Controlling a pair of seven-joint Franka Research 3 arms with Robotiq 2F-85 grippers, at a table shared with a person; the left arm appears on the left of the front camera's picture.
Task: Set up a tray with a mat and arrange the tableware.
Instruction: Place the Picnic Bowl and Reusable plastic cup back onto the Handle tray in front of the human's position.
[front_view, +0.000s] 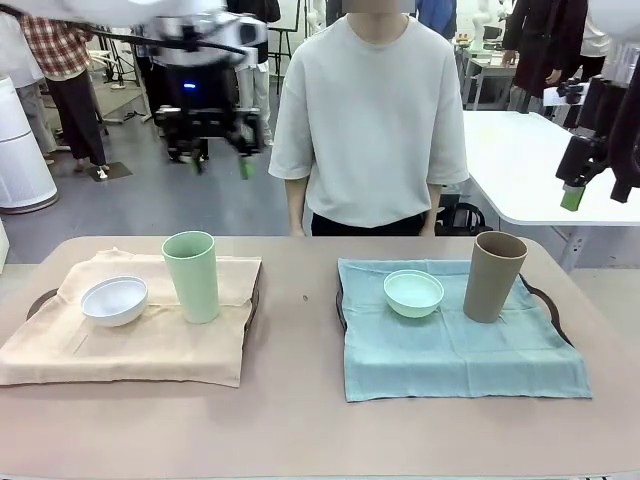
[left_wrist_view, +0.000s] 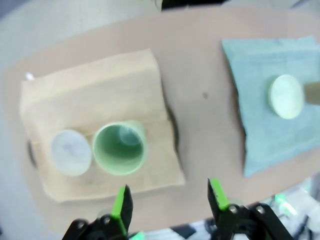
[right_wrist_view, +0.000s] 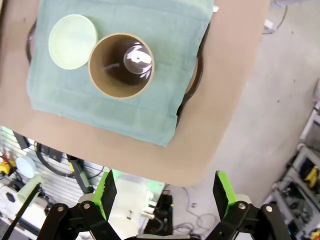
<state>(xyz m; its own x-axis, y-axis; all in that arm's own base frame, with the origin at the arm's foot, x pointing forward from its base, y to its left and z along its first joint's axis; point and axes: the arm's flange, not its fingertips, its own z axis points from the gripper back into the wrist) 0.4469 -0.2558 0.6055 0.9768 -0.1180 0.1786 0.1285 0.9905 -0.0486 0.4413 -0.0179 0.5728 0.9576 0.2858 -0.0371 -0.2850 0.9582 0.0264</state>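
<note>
High above the table (front_view: 300, 420), left gripper (front_view: 218, 160) and right gripper (right_wrist_view: 162, 192) raised, jaws apart, empty.

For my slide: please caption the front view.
White bowl and green cup on beige mat; both pincers raised.

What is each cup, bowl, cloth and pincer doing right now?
Green cup: upright, empty, on the beige cloth.
White bowl: right way up, empty, beside the green cup.
Brown cup: upright, empty, on the teal cloth.
Mint bowl: right way up, empty.
Beige cloth: spread over a tray.
Teal cloth: spread over a tray.
Left pincer: open, holding nothing.
Right pincer: open, holding nothing.
</note>
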